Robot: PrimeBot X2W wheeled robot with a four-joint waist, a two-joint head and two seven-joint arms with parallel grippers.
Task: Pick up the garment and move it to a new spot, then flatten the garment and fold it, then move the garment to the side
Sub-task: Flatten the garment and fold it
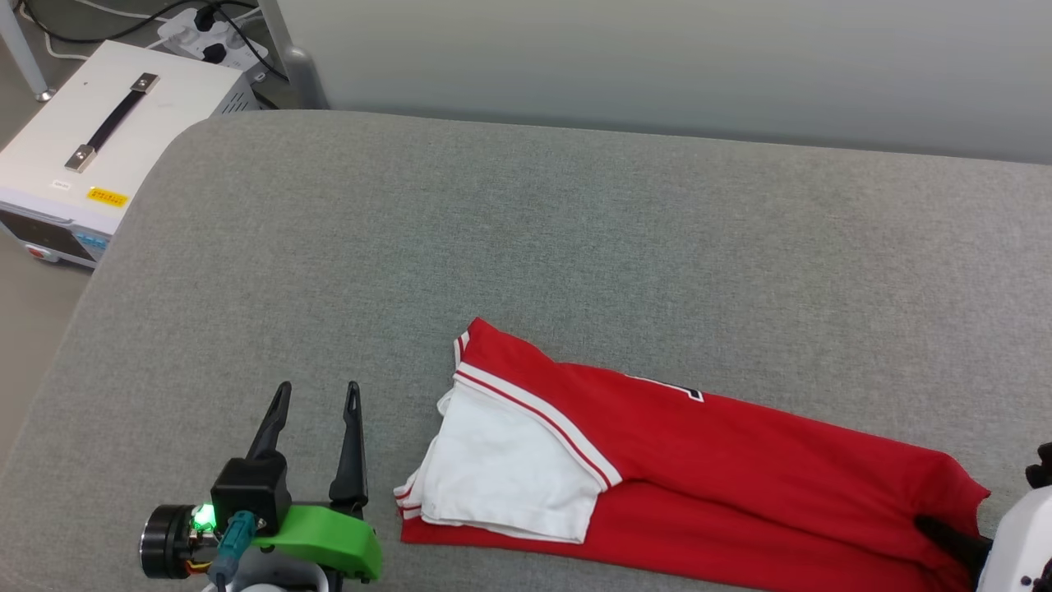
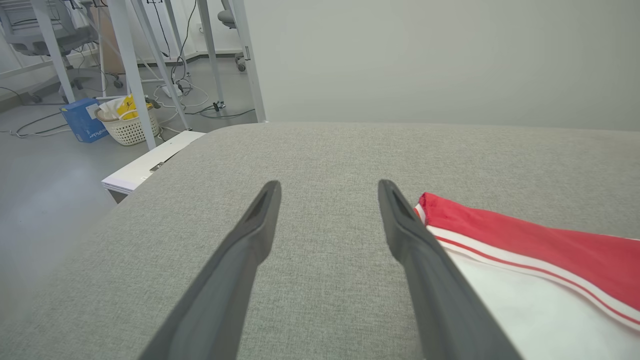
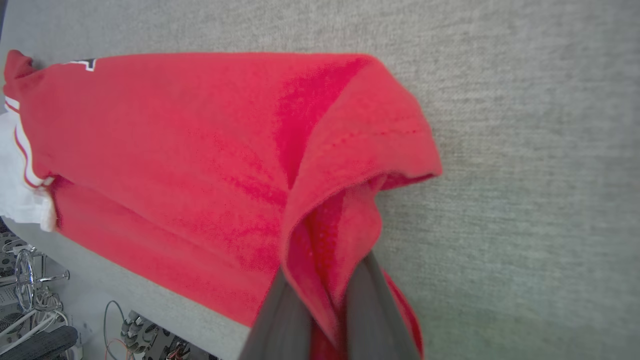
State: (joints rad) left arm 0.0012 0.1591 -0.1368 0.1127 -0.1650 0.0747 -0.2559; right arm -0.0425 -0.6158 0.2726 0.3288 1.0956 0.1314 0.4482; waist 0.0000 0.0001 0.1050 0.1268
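The garment, a red jersey with a white sleeve and striped trim, lies folded into a long band on the grey table, near the front edge. My right gripper is shut on the garment's right-hand hem, with bunched red cloth pinched between its fingers; in the head view its dark finger presses into that end. My left gripper stands open over bare table just left of the white sleeve, holding nothing. In the left wrist view the garment's sleeve lies beside the right finger.
A white box with a black handle stands off the table's left corner, with cables and a power strip behind it. A pale wall runs along the table's far edge. A basket and metal frame legs stand on the floor.
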